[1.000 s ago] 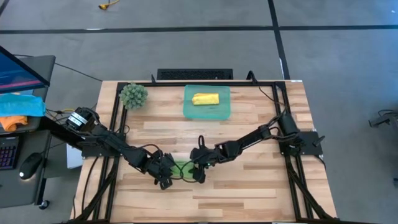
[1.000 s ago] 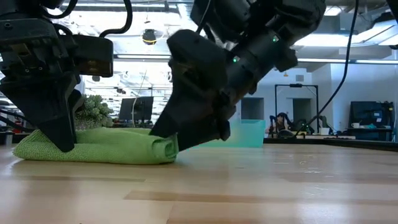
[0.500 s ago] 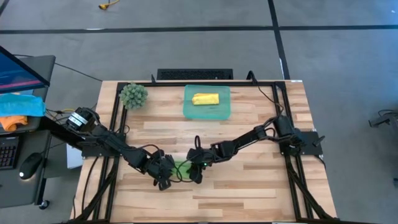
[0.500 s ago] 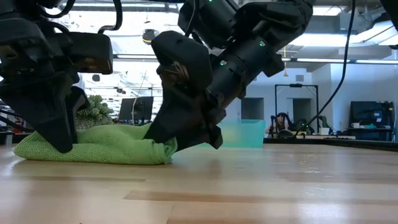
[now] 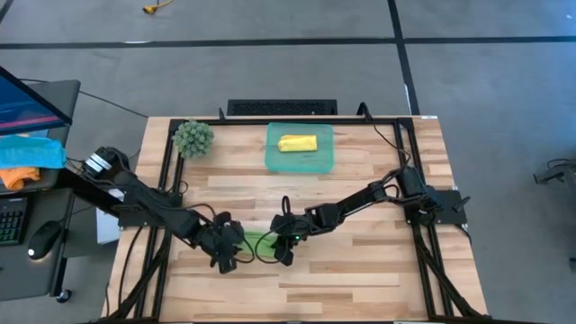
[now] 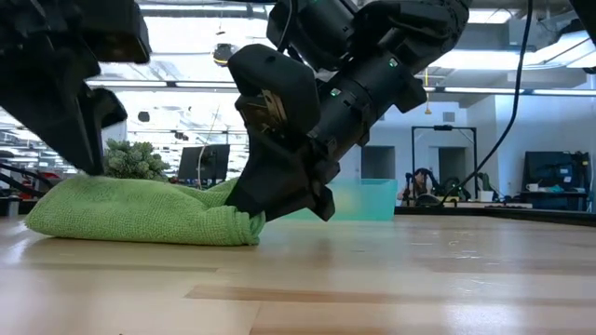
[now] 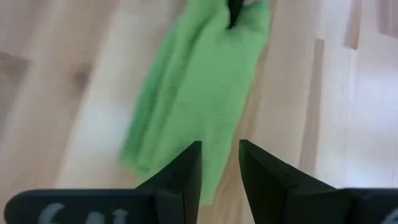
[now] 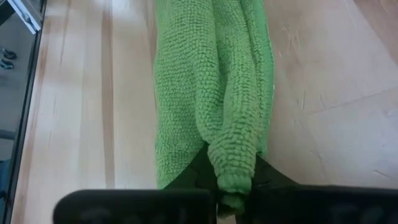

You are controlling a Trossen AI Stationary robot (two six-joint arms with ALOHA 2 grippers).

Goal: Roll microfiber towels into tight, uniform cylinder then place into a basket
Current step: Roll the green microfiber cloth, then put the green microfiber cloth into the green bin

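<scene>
soft light-green folded microfiber towel point(image 8: 214, 87) | flopping, light, grippy; pinching end fold | right gripper point(image 8: 235, 186) clenching it | left gripper point(image 7: 219, 165) hovering released

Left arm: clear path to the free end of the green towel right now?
Probably yes. The left gripper hangs just above the green towel, jaws slightly apart and empty, nothing between. The right gripper pinches only the opposite end.

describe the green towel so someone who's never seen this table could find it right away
On the wooden table, look at the near edge, opposite the teal basket. The green towel lies there, folded long, between the two hands. Unlike the yellow towel in the basket, one end is pinched in the right hand.
</scene>
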